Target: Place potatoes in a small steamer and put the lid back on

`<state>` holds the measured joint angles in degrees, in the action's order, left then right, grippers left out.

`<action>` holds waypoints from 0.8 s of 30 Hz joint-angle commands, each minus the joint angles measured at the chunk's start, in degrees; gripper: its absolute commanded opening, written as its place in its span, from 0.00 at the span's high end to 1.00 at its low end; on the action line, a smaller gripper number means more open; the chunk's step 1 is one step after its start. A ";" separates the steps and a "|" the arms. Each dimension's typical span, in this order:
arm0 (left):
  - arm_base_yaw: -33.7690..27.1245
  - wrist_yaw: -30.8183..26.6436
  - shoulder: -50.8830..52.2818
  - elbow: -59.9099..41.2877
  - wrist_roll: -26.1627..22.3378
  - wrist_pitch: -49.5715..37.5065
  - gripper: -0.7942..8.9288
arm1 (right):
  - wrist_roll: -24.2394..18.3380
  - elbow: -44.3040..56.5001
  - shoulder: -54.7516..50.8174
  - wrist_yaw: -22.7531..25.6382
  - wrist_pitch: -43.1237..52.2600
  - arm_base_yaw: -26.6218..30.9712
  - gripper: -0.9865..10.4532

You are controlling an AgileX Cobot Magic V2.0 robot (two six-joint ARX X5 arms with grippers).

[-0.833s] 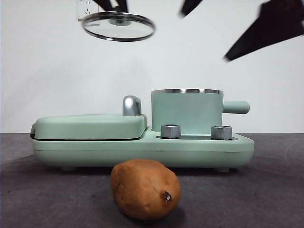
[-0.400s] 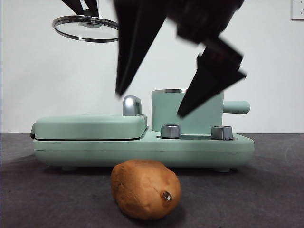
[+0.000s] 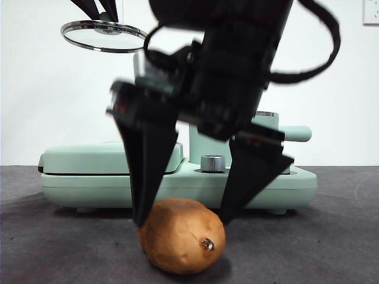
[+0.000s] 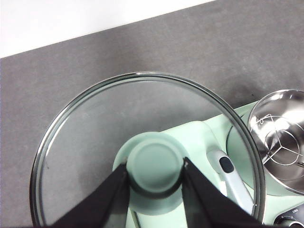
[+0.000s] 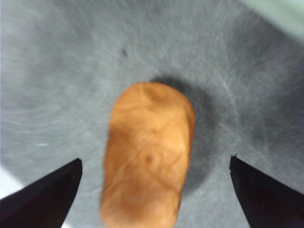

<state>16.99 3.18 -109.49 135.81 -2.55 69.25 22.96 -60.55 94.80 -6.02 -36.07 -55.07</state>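
An orange-brown potato [image 3: 181, 235] [image 5: 148, 152] lies on the dark table in front of the appliance. My right gripper [image 3: 180, 219] hangs open just above it, one jaw on each side, not touching it. The mint-green small steamer [image 3: 278, 131] [image 4: 281, 140] stands uncovered behind the right arm, which hides most of it in the front view; a steel rack shows inside it in the left wrist view. High at the upper left, my left gripper [image 4: 154, 172] is shut on the green knob of the glass lid [image 3: 104, 34] [image 4: 95, 142], which is held level in the air.
The mint-green appliance base [image 3: 83, 188] stretches across the table behind the potato. It carries a flat griddle cover [image 3: 83, 158] with a chrome handle [image 4: 228, 173] on its left and a steel dial [image 3: 213, 163] on its front.
My right gripper has come down from the upper right to straddle the potato. The left gripper has carried the lid further left. The potato has not moved.
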 commanded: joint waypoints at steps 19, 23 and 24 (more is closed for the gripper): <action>0.15 0.22 0.42 2.36 -0.87 -1.36 0.90 | -5.97 -13.57 3.98 -1.42 -11.08 0.87 0.79; 0.15 0.22 0.42 2.34 -0.90 -1.31 0.90 | -9.35 -23.74 3.98 0.96 -19.45 2.69 0.79; 0.15 0.22 0.42 2.36 -0.90 -1.31 0.90 | -10.12 -26.40 3.98 3.06 -20.98 3.32 0.79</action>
<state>16.99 3.18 -109.49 135.81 -2.61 69.23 15.29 -83.90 98.08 -4.54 -56.42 -51.70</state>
